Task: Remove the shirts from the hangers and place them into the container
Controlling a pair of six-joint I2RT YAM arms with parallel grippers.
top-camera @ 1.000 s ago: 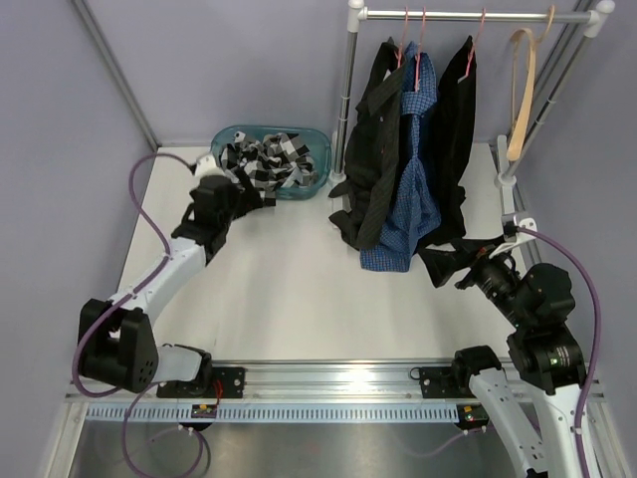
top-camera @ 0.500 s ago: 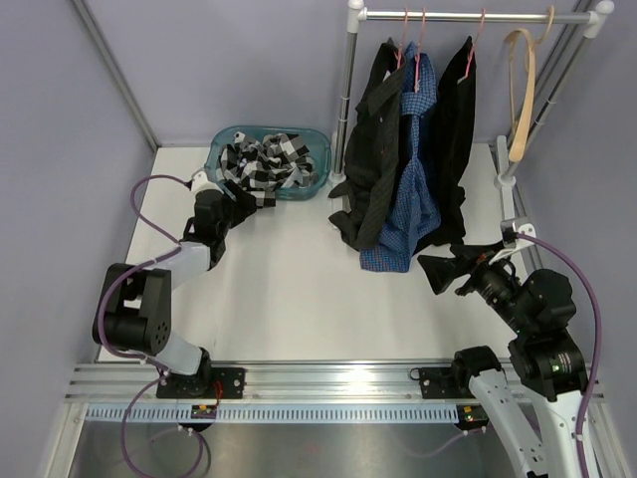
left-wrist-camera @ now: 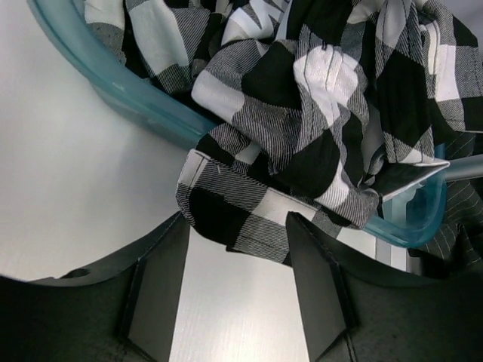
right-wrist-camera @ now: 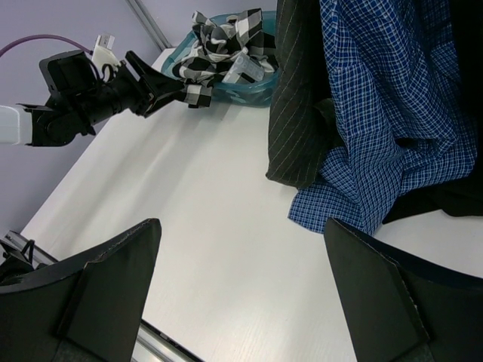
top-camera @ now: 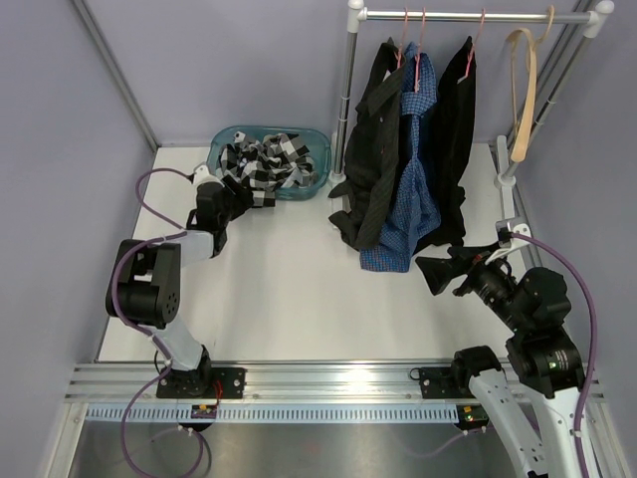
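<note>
The black-and-white checked shirt (top-camera: 261, 162) lies crumpled in the translucent teal tub (top-camera: 309, 185) at the far left of the white table (top-camera: 289, 289). One cuff (left-wrist-camera: 234, 219) spills over the tub's near rim onto the tabletop. The left gripper (left-wrist-camera: 235, 234) sits low at that cuff, its jaws partly apart with bare table showing between them. The cuff's edge lies at the fingertips (left-wrist-camera: 162, 249); whether they touch the cloth I cannot tell. To the right of the tub, three shirts hang close together from a metal rail (top-camera: 468, 15) on thin pink hangers (top-camera: 406, 40): a black pinstriped shirt (top-camera: 370, 149), a blue fine-check shirt (top-camera: 413, 169) and a plain black shirt (top-camera: 456, 129). Their lower ends bunch on the table. A bare pale wooden hanger (top-camera: 523, 90) hangs at the rail's right end, apart from the shirts. The right gripper (top-camera: 433, 273) is high above the table, short of the hems, pointing left toward them, its jaws spread wide and holding nothing.
</note>
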